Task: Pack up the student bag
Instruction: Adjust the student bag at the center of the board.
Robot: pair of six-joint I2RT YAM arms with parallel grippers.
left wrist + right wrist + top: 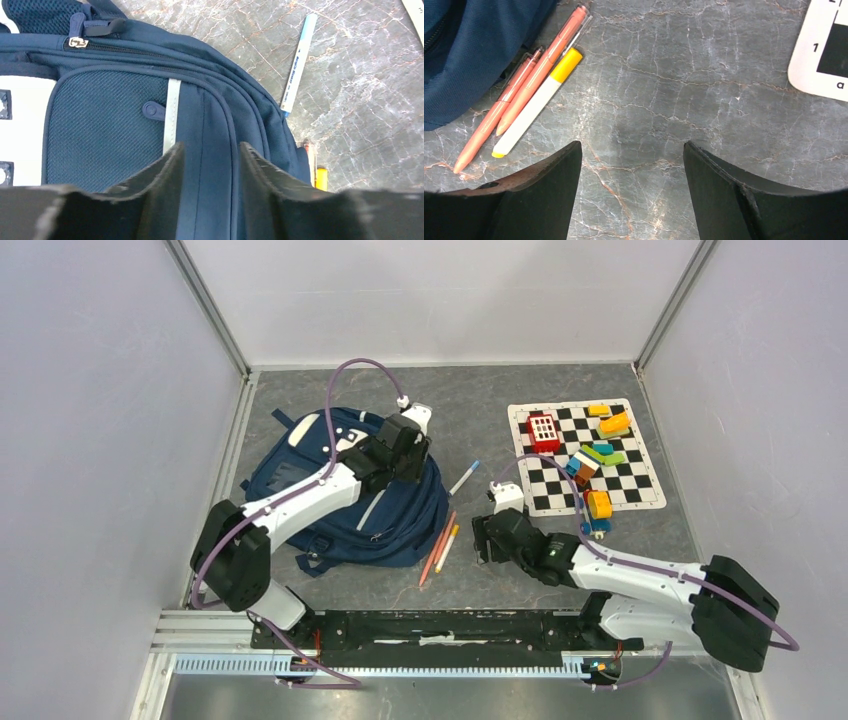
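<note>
The student bag, a navy backpack with grey strips, lies flat left of centre. My left gripper hangs over its right half. In the left wrist view the bag fills much of the frame with its top zip closed, and the gripper stands partly open, straddling flat fabric beside a grey strip. My right gripper is open and empty over bare table, right of the pens. In the right wrist view the gripper has only the table between its jaws.
A white-and-blue pen lies right of the bag. Two orange pens and a yellow-capped marker lie by the bag's lower right edge. A chessboard mat at the right carries several coloured toy blocks. Walls enclose the table.
</note>
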